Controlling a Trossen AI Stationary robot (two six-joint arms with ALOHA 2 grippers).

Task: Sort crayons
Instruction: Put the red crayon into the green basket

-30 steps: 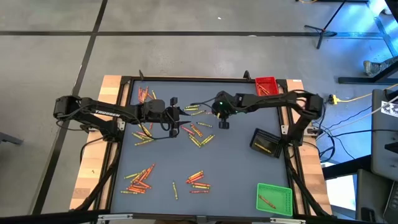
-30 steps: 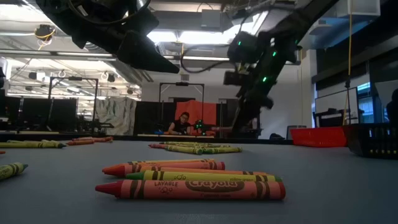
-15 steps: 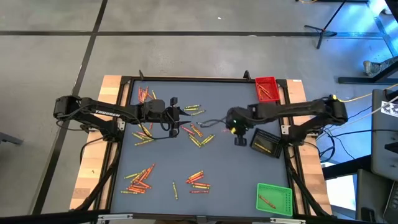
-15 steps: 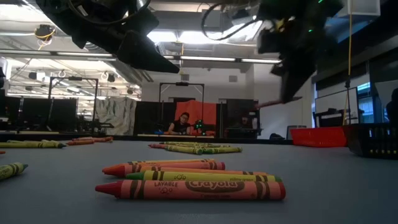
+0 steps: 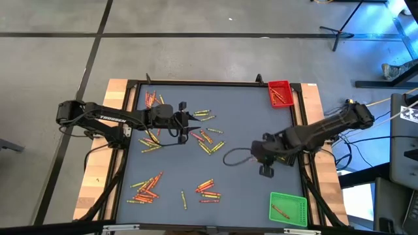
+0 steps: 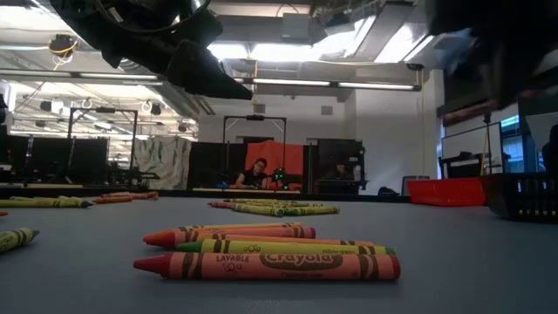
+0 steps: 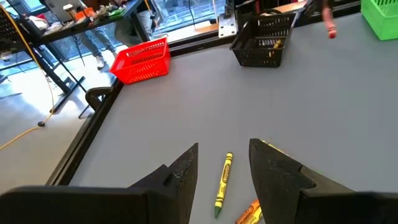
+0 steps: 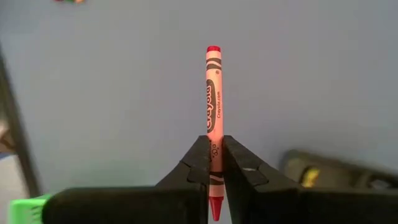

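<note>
Across the tabletop (image 5: 241, 183) most crayons (image 5: 204, 138) lie unsorted in loose clusters, only a few in the red tray (image 5: 279, 93) and green tray (image 5: 288, 209), while the right tool (image 8: 214, 163) is clamped on a red crayon (image 8: 213, 93) and the left tool (image 7: 222, 167), apart, hovers over a yellow crayon (image 7: 223, 180).

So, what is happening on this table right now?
A two-armed robot is sorting crayons into trays. The right gripper is shut on a red crayon, over the table's right side, near the black tray, with the green tray a little further on. The left gripper hangs open above a yellow crayon in the scattered pile at the middle. The red tray sits at the far right corner. Many crayons remain loose on the table.
</note>
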